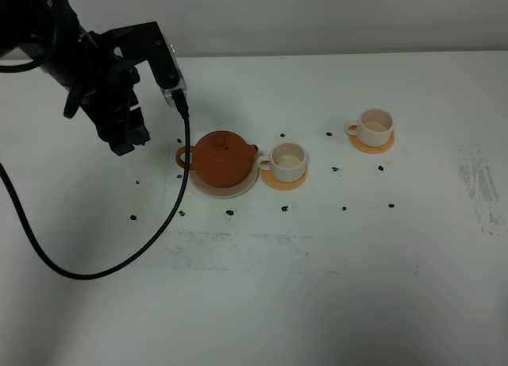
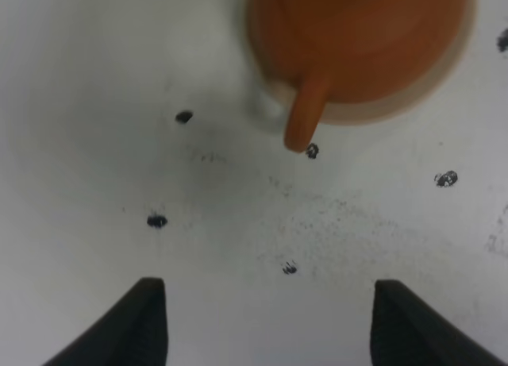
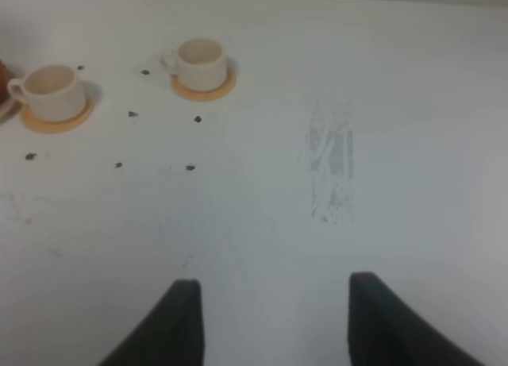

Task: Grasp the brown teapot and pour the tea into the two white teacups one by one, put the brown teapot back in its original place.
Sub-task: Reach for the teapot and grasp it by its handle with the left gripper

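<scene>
White counter (image 1: pixel 317 287), everything's sitting on it. Left hand (image 2: pixel 270 290) is spread wide and empty, hovering near the brown teapot (image 1: pixel 222 158) on its handle side, not touching. Right hand (image 3: pixel 274 285) is spread too, holding nothing. Teapot's on the beige saucer (image 1: pixel 238 193), with the near teacup (image 1: pixel 287 157) just beside its spout and the far teacup (image 1: pixel 375 126) well apart.
</scene>
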Controlling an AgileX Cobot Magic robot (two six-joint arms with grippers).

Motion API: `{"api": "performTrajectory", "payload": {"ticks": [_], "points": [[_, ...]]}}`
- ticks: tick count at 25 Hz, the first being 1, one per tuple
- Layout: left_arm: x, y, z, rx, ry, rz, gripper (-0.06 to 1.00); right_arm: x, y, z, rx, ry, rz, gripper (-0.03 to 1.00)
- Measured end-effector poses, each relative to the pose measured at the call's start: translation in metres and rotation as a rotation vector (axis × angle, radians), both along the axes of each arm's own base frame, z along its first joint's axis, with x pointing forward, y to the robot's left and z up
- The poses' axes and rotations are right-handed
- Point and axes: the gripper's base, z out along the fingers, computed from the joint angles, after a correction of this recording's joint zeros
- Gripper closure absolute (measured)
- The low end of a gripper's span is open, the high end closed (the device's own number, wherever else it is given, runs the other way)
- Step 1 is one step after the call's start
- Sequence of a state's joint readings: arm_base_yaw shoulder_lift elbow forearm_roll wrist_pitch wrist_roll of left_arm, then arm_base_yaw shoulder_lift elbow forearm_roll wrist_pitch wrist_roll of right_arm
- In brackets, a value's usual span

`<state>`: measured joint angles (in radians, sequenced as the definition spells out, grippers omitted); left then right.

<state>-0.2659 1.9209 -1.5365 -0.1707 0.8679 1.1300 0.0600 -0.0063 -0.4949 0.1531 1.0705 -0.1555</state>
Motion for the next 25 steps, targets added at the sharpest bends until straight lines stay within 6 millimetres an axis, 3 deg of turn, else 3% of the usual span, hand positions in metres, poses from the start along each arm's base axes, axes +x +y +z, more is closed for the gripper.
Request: {"api": "performTrajectory", "payload": {"ticks": [4, 14, 25], "points": [[0.001, -0.010, -0.011, 0.034, 0.003, -0.140, 0.39, 0.000, 0.000, 0.000, 0.000, 0.000, 0.000, 0.53], [0.012, -0.026, -0.047, 0.073, -0.019, -0.270, 0.39, 0.000, 0.000, 0.000, 0.000, 0.000, 0.000, 0.53], [0.017, -0.039, -0.068, 0.075, -0.044, -0.288, 0.39, 0.000, 0.000, 0.000, 0.000, 0.000, 0.000, 0.53]]}}
